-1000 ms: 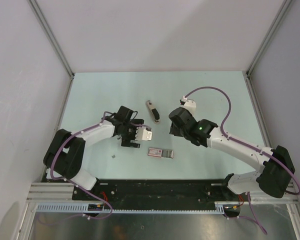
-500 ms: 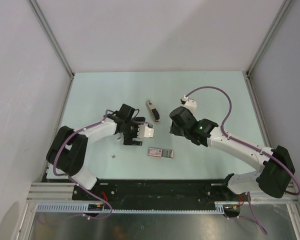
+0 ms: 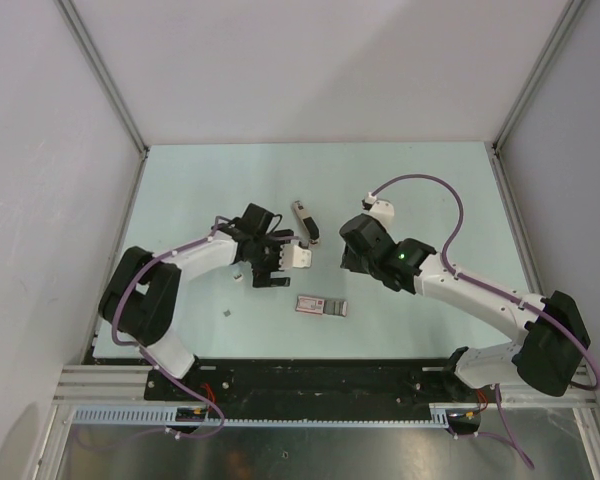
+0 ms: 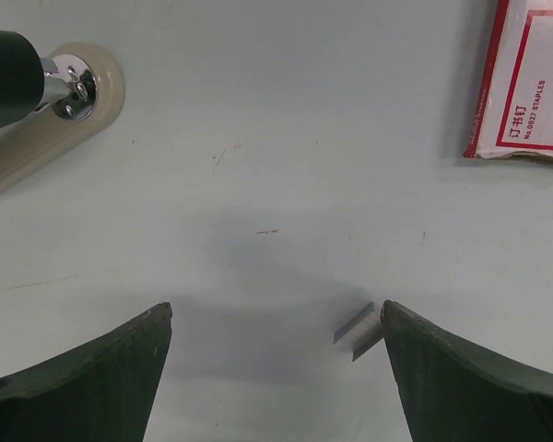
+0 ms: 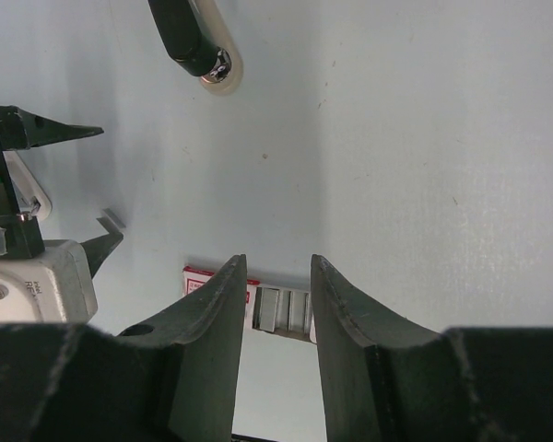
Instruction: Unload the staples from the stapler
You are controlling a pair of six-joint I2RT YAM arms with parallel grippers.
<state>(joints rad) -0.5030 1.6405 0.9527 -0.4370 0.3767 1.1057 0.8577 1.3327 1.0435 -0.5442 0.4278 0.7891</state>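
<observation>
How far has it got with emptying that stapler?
Partly done, it seems: a short strip of staples lies loose on the table, apart from the stapler. Nothing is in hand; the left tool hangs open over that strip and the right tool is open and empty. Whether more are inside the stapler cannot be seen.

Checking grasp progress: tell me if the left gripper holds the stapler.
No: the left gripper is open, and the stapler lies well clear of it.

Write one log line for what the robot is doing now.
left pincer: open over staples | right pincer: open, empty | stapler: lying on table
</observation>
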